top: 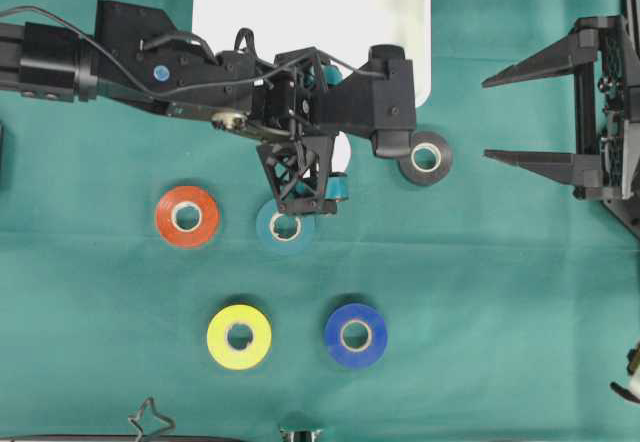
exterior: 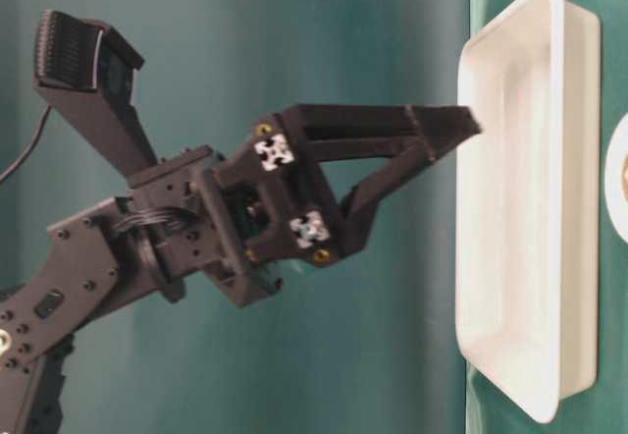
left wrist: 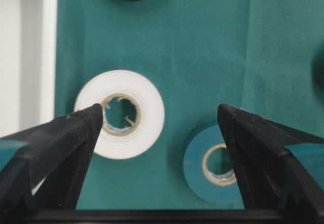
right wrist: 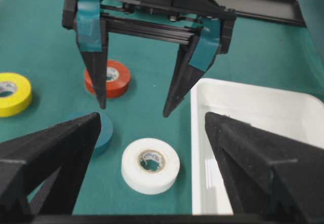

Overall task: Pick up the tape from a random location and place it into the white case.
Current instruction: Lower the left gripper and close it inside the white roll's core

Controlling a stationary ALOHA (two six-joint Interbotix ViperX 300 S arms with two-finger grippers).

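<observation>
- Left gripper [right wrist: 134, 107] jaws spread wide, nothing in them, hanging over the white tape [right wrist: 150, 164].
- That roll lies flat on the green cloth [top: 480, 292], just beside the white case [right wrist: 253, 148], teal tape [left wrist: 215, 164] close by.
- Right gripper [top: 500, 117] also wide open, empty, off to the side.

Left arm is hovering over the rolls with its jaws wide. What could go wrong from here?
1. The white roll lies between the open left gripper's fingers, the teal roll partly under the right finger; closing may catch the wrong one.
2. The white roll sits close beside the white case, so a finger might strike its rim.
</observation>
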